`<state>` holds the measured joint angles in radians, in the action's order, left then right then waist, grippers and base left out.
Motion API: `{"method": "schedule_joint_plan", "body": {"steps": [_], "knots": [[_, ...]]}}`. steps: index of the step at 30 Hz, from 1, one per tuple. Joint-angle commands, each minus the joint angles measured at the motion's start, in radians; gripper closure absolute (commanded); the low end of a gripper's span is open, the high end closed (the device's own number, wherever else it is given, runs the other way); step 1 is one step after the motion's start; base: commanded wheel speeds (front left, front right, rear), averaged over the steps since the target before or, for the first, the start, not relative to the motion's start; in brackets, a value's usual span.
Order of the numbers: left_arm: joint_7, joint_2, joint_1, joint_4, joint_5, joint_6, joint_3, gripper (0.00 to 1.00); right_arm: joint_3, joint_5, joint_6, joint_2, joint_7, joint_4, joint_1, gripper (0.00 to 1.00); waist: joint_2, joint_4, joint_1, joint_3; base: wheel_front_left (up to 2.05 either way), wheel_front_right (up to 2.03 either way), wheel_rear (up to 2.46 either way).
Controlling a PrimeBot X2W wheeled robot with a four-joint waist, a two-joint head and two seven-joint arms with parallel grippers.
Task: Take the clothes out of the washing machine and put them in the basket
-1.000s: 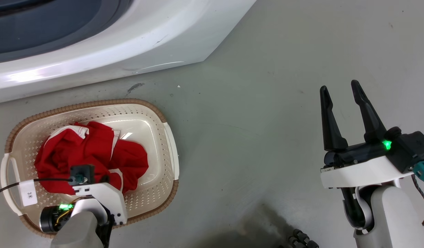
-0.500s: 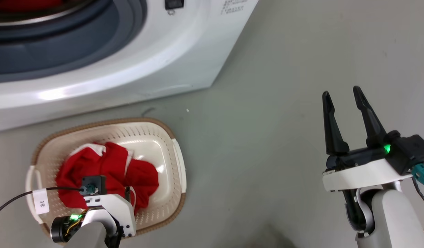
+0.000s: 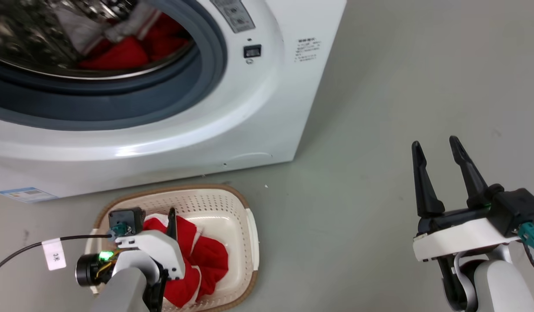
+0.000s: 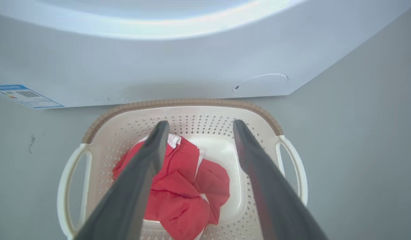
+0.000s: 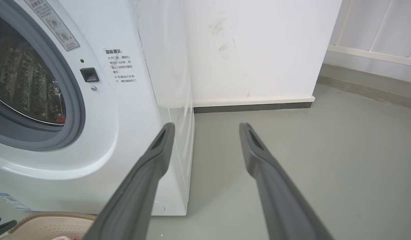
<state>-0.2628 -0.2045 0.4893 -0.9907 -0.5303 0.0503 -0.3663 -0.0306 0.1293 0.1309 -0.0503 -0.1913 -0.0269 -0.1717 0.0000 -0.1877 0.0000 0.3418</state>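
The washing machine (image 3: 232, 125) stands at the upper left, its grey door ring around the open drum. Red clothes (image 3: 119, 54) with a white piece lie inside the drum. On the floor in front sits the cream basket (image 3: 249, 234) with red clothes (image 3: 213, 260) in it. In the left wrist view my left gripper (image 4: 200, 124) is open and holds nothing, above the basket (image 4: 178, 101) and its clothes (image 4: 178, 186). One of its fingers (image 3: 172, 223) shows in the head view. My right gripper (image 3: 434, 143) stands open and empty over bare floor at the right, and in its own view (image 5: 207, 126) it faces the washing machine's (image 5: 125, 116) corner.
A black cable with a white tag (image 3: 54, 255) runs from my left wrist. A blue sticker (image 3: 26, 195) marks the washer's lower front. A white wall with a dark baseboard (image 5: 252, 106) lies behind the machine. Grey floor (image 3: 358, 130) spreads to the right.
The head camera has tilted up, so the drum and the clothes in it now show. My left gripper has risen off the clothes in the basket. The right gripper stays open.
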Motion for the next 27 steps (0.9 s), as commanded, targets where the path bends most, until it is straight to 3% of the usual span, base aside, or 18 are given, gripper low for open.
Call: {"method": "schedule_joint_plan", "body": {"steps": [1, 10, 15, 19, 27], "knots": [[-0.002, -0.005, -0.019, 0.054, 0.021, 0.015, 0.019, 0.00, 0.004, -0.011, 0.000, 0.000, 0.006, 0.007, 0.016, 0.00, 0.0000, 0.027, 0.0000, -0.037, 0.00, 0.00, 0.00], [-0.003, -0.031, -0.126, 0.403, 0.142, 0.078, 0.149, 0.00, 0.009, -0.016, 0.000, 0.000, 0.026, 0.018, 0.052, 0.00, 0.0000, 0.050, 0.0000, -0.092, 0.00, 0.00, 0.00], [-0.003, -0.047, -0.131, 0.540, 0.196, 0.088, 0.198, 0.00, 0.009, -0.015, 0.000, 0.000, 0.028, 0.023, 0.061, 0.00, 0.0000, 0.047, 0.0000, -0.095, 0.00, 0.00, 0.00], [-0.003, -0.085, -0.075, 0.578, 0.224, 0.075, 0.219, 0.00, -0.001, -0.008, 0.000, 0.000, 0.023, 0.021, 0.051, 0.00, 0.0000, 0.024, 0.0000, -0.079, 0.00, 0.00, 0.00], [0.055, -0.189, 0.124, 0.519, 0.260, 0.037, 0.217, 0.00, -0.024, 0.030, 0.000, 0.000, -0.006, -0.004, 0.024, 0.00, 0.0000, -0.056, 0.0000, -0.021, 0.00, 0.00, 0.00]]}}
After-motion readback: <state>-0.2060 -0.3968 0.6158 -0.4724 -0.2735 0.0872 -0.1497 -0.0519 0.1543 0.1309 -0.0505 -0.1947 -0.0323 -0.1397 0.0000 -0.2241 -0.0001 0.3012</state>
